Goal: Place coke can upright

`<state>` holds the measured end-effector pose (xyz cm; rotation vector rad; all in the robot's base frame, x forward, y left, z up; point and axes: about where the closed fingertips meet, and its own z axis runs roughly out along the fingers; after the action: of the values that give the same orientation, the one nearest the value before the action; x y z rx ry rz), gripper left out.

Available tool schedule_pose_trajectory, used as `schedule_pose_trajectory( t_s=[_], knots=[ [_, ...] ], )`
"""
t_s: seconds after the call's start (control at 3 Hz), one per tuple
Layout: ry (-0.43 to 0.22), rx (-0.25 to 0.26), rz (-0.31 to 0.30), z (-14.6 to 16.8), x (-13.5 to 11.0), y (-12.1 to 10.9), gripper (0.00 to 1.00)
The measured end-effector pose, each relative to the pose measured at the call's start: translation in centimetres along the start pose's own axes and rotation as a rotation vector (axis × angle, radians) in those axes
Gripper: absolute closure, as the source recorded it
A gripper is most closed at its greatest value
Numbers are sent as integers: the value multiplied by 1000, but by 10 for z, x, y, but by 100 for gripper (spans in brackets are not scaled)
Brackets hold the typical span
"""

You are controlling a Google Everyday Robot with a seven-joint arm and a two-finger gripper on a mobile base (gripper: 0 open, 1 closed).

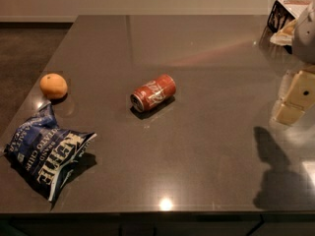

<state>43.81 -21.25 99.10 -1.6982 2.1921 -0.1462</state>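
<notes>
The coke can (153,93) is red with white script and a silver end. It lies on its side near the middle of the dark grey table (206,146), with the silver end pointing toward the front left. My gripper (294,102) is cream-coloured and hangs at the right edge of the view, above the table and well to the right of the can. It touches nothing, and its shadow falls on the table in front of it.
An orange fruit (53,86) sits near the table's left edge. A blue chip bag (45,156) lies crumpled at the front left corner. A dark wire basket stands at the back right corner. The floor drops away on the left.
</notes>
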Motion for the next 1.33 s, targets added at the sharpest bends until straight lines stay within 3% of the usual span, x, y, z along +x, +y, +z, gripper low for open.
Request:
schedule_pose_trajectory(
  t_s=[0.33,0.67,1.33],
  knots=[
    [-3,3,-3,0,-2,-1,0],
    [-45,-2,-72,14,-28,-16,0],
    [-130,-70,-285,67,-97,-50,0]
  ],
)
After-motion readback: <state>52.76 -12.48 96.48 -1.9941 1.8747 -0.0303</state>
